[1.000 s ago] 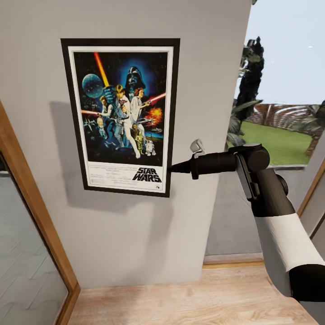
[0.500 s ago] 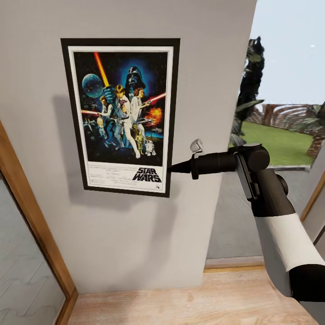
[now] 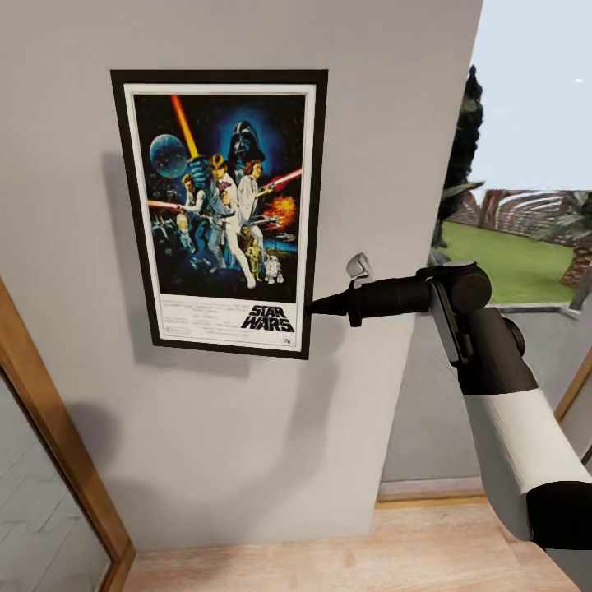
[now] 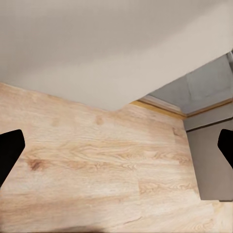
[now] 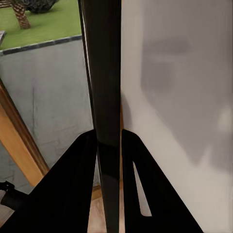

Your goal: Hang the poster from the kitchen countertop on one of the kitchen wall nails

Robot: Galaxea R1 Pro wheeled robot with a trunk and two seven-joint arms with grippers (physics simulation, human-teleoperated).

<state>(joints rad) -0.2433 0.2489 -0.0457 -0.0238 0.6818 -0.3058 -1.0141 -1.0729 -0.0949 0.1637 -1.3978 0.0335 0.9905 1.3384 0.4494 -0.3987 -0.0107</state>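
Head view: the poster (image 3: 220, 212) is a thin, flat rectangle with a black frame, a white border, colourful figures on dark blue space and a black "STAR WARS" logo near its foot. It stands upright in front of a plain matte light-grey wall (image 3: 247, 427) and casts a soft shadow on that wall toward 7 o'clock. The right end effector (image 3: 314, 309) meets the poster's right edge near the lower corner, at about 4 o'clock from the poster's middle, coming in level from the right on a black wrist and a black-and-white forearm.

In the right wrist view the frame's black edge (image 5: 107, 97) runs as a narrow dark strip between the two black fingers (image 5: 73, 189), which are closed tight on it from both sides, with the grey wall close beside it.

The wall's vertical corner lies at 3 o'clock of the poster, and beyond it are a glass pane, green lawn (image 3: 510, 263) and sky. A wooden door frame (image 3: 57, 427) slants along 8 o'clock. Pale wood-grain flooring (image 3: 329, 559) stretches along the wall's base at 6 o'clock.

In the left wrist view the left end effector (image 4: 116, 150) is spread wide, with a dark fingertip (image 4: 9, 153) at each side, over planked flooring near the foot of the wall.
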